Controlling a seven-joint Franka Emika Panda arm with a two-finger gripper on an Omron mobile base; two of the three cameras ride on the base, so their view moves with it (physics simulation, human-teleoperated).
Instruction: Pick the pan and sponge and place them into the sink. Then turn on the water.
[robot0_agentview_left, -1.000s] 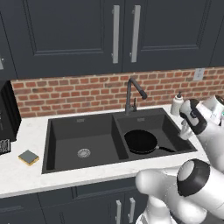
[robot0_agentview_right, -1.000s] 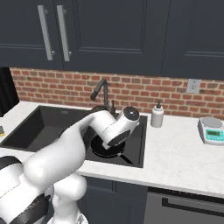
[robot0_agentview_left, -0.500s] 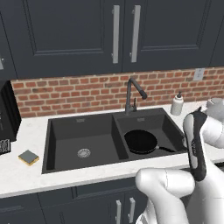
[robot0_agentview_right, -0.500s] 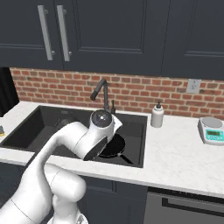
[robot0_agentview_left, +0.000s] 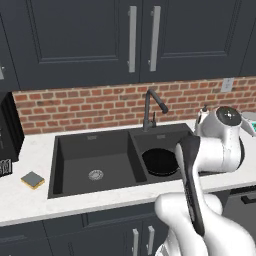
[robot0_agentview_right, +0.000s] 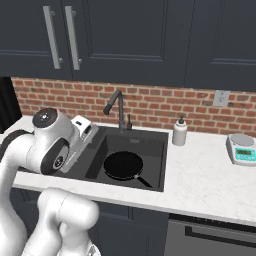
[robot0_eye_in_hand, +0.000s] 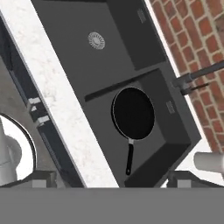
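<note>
Pan (robot0_agentview_right: 123, 165) handle toward counter front

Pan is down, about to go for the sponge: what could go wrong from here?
1. The sponge lies on the counter far left of the sink, a long reach across; the base may need to drive.
2. The faucet stands over the divider, where the sweeping arm could clip it.
3. The pan fills part of the right basin.

Matt black pan (robot0_eye_in_hand: 133, 113) in matt charcoal sink (robot0_eye_in_hand: 83, 65), silver metal drain (robot0_eye_in_hand: 96, 40); speckled white stone-look counter (robot0_eye_in_hand: 57, 105); rough red brick wall (robot0_eye_in_hand: 192, 35).
</note>
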